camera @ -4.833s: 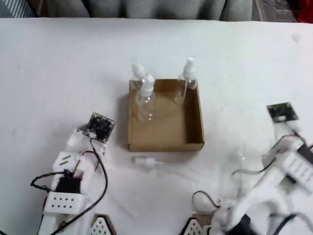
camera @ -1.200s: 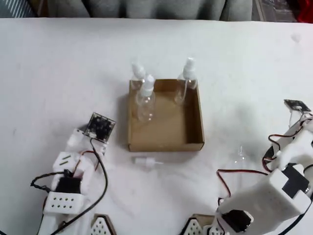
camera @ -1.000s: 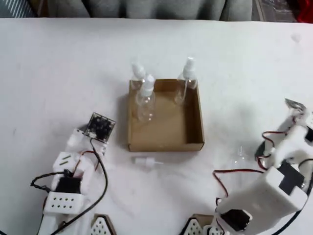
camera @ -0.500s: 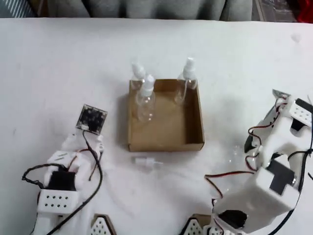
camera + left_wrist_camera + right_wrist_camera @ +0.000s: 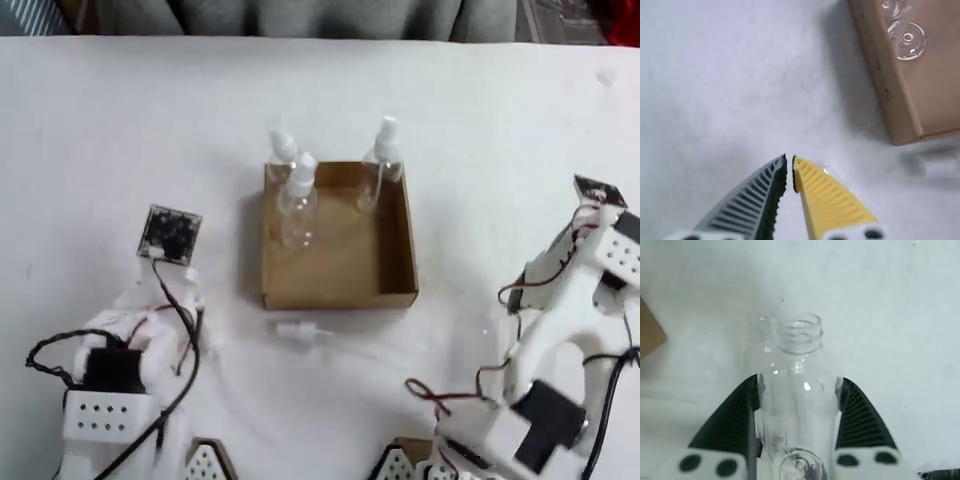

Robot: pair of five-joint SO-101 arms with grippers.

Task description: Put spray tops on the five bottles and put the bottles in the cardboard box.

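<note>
**Open bottle clamped in right gripper; left gripper closed on nothing**

Right gripper (image 5: 799,384): the two black fingers (image 5: 732,425) press on opposite sides of an uncapped bottle (image 5: 797,347). Contact is at the clear body just under the shoulder. The threaded neck and open mouth stick out past the fingertips, away from the wrist. The base sits back between the finger roots. White table (image 5: 880,300) lies beneath. A corner of the cardboard box (image 5: 649,335) shows off to one side, apart from the bottle.

Left gripper (image 5: 789,162): the grey and yellow fingers are drawn together with only a thin slit between the tips and nothing in it. It hangs over bare cloth, beside the outer wall of the box (image 5: 880,75) and not touching it.

High view: the box (image 5: 340,297) sits mid-table between the two arms. Three capped bottles stand upright at its far end: one forward (image 5: 298,200), one at the rear on the left arm's side (image 5: 283,150) and one at the rear on the other side (image 5: 383,150). (Whether the rear bottles' bases sit inside the wall, I cannot tell.) A loose spray top (image 5: 298,328) lies on its side just in front of the box's near wall. It is apart from the left arm (image 5: 110,370) and well apart from the right arm (image 5: 570,300).
</note>
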